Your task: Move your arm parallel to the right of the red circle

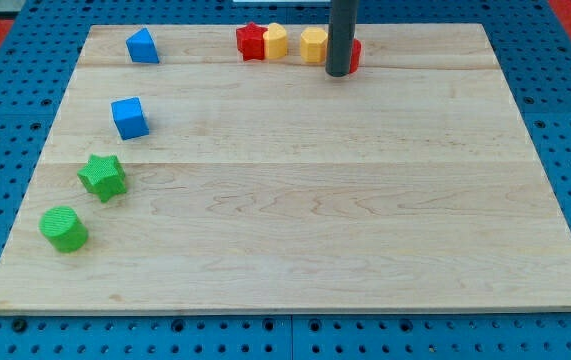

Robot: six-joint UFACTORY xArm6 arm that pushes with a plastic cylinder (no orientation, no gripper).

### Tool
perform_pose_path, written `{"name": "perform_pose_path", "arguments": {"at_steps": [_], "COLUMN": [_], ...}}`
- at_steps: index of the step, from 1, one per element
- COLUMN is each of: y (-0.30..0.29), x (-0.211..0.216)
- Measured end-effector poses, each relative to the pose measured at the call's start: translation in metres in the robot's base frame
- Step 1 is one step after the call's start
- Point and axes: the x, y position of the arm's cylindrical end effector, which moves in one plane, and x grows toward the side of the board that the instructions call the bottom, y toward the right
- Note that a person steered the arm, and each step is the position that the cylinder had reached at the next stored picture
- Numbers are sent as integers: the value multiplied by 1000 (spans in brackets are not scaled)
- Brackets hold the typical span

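Note:
The red circle (354,54) sits near the board's top edge, mostly hidden behind my dark rod; only its right rim shows. My tip (340,72) is at the circle's lower left, overlapping it in the view. A yellow block (313,45) touches the rod's left side. Further left a red star (251,42) and a second yellow block (276,41) stand side by side.
A blue block (142,46) is at the top left, a blue cube (129,117) below it. A green star (103,177) and a green cylinder (63,229) sit at the left edge of the wooden board (305,200).

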Motion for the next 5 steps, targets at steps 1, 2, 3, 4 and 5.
{"name": "perform_pose_path", "arguments": {"at_steps": [1,2,3,4,5], "y": [7,13,44,79,115], "x": [-9,-15,-1,4,-2]}}
